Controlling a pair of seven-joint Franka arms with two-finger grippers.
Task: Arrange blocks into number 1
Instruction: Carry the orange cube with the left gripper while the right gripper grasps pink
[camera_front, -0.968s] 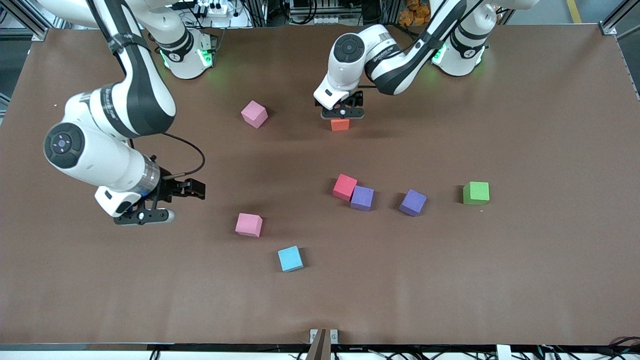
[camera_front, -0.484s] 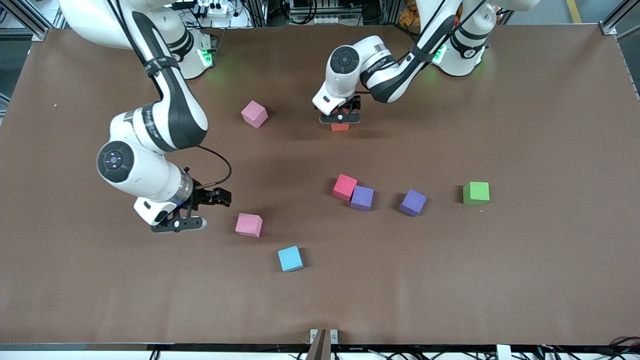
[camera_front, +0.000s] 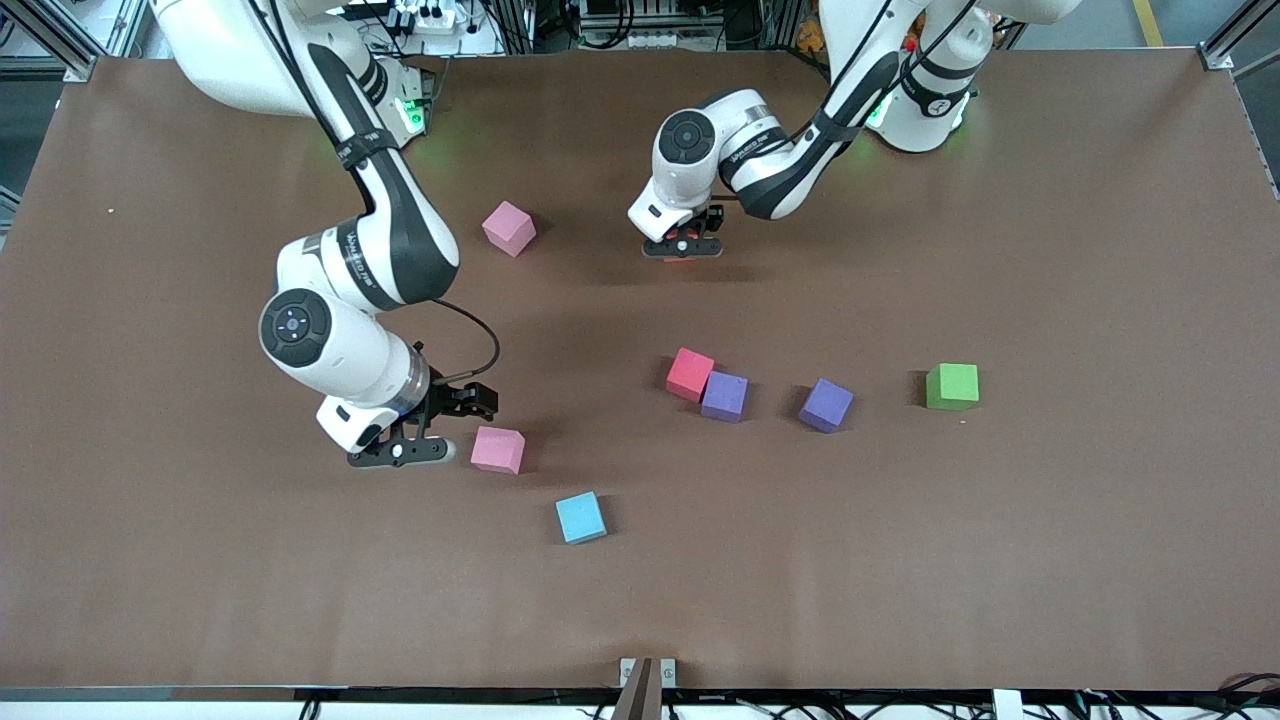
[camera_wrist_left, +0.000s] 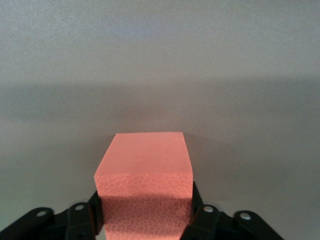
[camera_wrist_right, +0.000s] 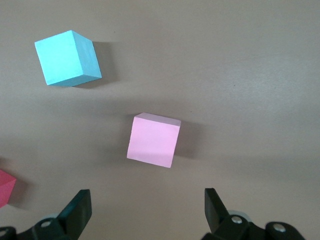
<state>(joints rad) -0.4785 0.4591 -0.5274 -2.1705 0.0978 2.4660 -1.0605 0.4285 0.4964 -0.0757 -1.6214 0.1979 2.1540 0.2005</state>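
- We lower the right gripper (camera_front: 432, 437), fingers spread, towards the light pink foam cube (camera_front: 498, 449), still well above it.
- We are closing the left gripper (camera_front: 683, 243) on the orange foam cube (camera_wrist_left: 145, 187), resting on the table (camera_front: 1050, 550).

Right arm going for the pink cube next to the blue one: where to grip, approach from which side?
Come straight down on the pink cube and pinch two opposite side faces. It sits flat and apart from the sky-blue cube, all sides free. It looks slightly turned against the open right gripper, so a small wrist turn should square the fingers.
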